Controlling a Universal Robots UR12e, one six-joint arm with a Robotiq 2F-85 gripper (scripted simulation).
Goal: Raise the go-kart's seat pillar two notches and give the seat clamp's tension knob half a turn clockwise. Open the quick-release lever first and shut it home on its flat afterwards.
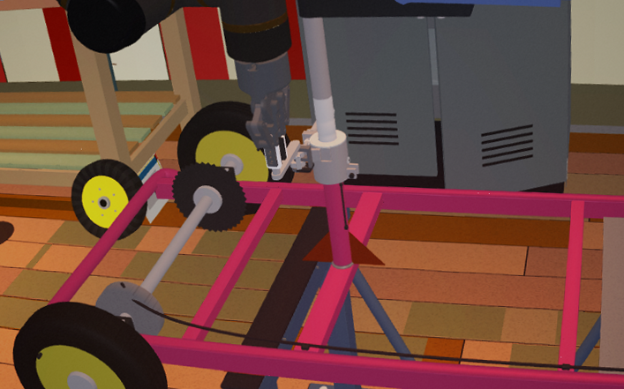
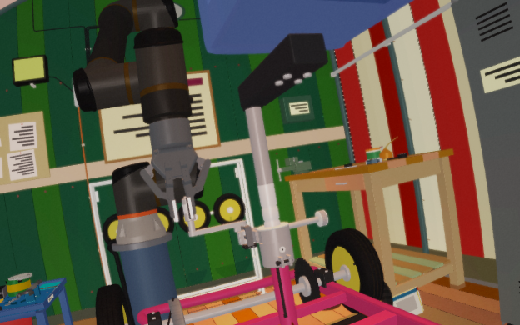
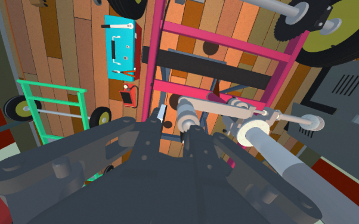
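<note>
My gripper (image 1: 275, 159) (image 2: 186, 215) (image 3: 173, 123) points down and I have it partly open at the upturned tip of the quick-release lever (image 2: 216, 227) (image 3: 214, 107). The grey lever sticks out sideways from the seat clamp (image 1: 331, 156) (image 2: 273, 243). The clamp sits on top of the pink frame post. The grey seat pillar (image 1: 319, 78) (image 2: 261, 166) rises from the clamp to the black seat mount. The tension knob (image 2: 321, 218) (image 3: 315, 121) sits at the end of a thin rod on the clamp's far side.
The pink go-kart frame (image 1: 358, 285) spreads below, with an axle, a black sprocket (image 1: 208, 196) and yellow-hubbed wheels. A grey cabinet (image 1: 443, 89) stands behind the clamp. A wooden bench (image 2: 375, 187) stands off to one side. A blue toolbox (image 3: 122, 47) lies on the floor.
</note>
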